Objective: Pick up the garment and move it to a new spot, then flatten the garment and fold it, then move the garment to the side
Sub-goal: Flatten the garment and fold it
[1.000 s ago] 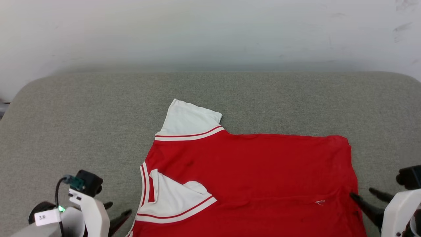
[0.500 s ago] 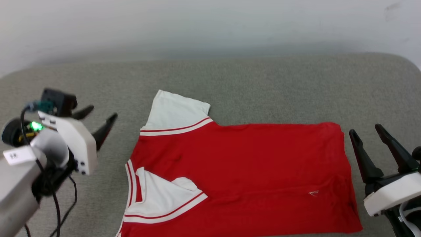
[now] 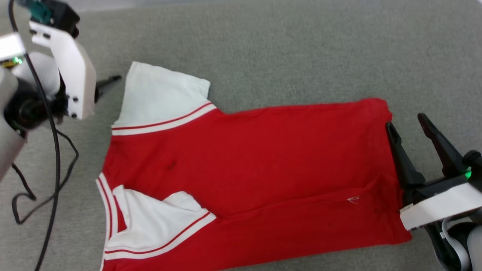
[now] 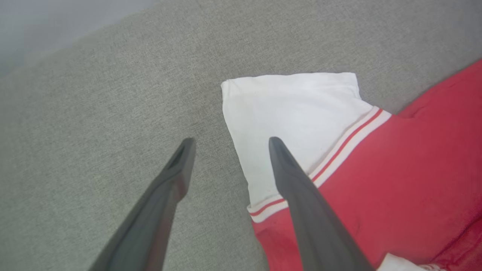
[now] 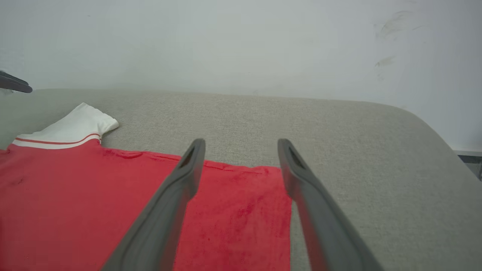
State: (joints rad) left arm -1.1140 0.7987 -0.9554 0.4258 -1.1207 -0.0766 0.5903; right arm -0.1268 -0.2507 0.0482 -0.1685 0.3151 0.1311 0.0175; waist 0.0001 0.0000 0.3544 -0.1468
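The garment (image 3: 263,158) is laid flat on the grey bench (image 3: 301,49), spread across the middle and lower part of the head view, with its hem at the right and its sleeves at the left. One white sleeve (image 3: 162,94) is spread out at the upper left, edged by red-white stripe trim. The other sleeve (image 3: 154,222) is folded in over the red body at the lower left. A small dark spot (image 3: 171,165) is seen on the red cloth. The left gripper (image 4: 231,141) is held at the upper left of the head view. In the left wrist view its fingers are spread apart and nothing is held between them, with one set over the bare bench and the other over the white sleeve and its trim. The right gripper (image 3: 406,120) is placed at the right edge of the head view, fingers likewise parted and empty. In the right wrist view one finger is seen over the red hem corner and the other over the bench just beside it. The cloth is not touched by either gripper. A black cable (image 3: 56,150) is draped at the left.
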